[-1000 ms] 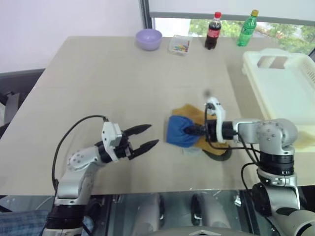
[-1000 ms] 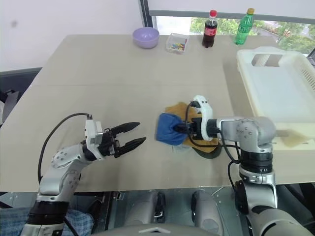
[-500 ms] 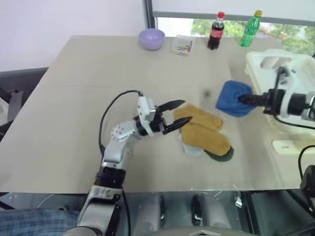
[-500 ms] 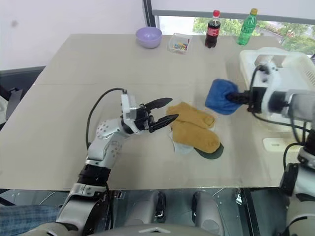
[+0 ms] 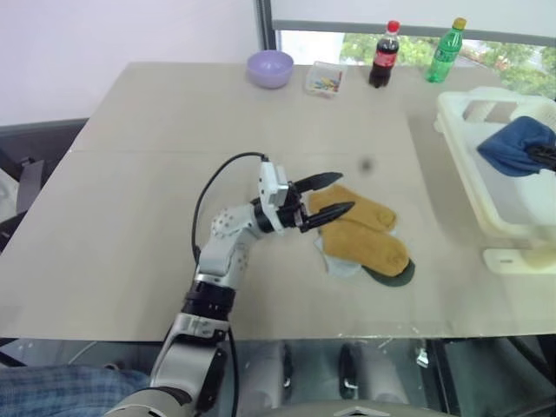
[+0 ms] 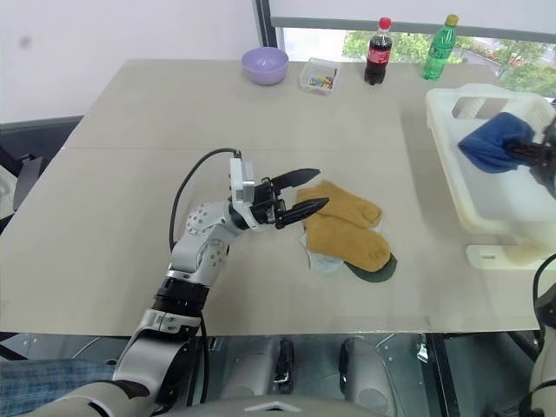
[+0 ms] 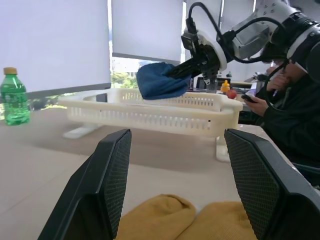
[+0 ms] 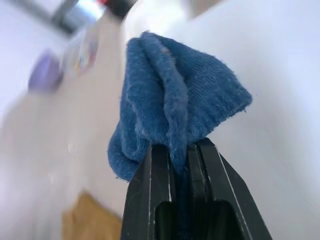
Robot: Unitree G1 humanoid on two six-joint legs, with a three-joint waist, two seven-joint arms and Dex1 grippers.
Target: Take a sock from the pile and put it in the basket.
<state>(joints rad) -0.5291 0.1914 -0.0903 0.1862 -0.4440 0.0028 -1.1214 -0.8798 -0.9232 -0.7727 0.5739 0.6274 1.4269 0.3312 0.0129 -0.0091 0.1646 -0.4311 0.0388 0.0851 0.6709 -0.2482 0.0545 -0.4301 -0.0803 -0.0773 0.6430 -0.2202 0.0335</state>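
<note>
The bench (image 6: 130, 174) is carrying everything, with the white basket (image 6: 473, 213) sitting at its right edge. The pile (image 6: 347, 239) of yellow, pale and dark socks is lying mid-bench, and the left pincer (image 6: 306, 193) is hovering just beside it, released and empty. The right pincer (image 8: 177, 150) is clenching a blue sock (image 6: 491, 143) above the basket's inside. The risk is likely a snag: the knit could be clinging to the black fingers (image 8: 150, 190) on release, or, if let go near the rim, draping over it and sliding out.
</note>
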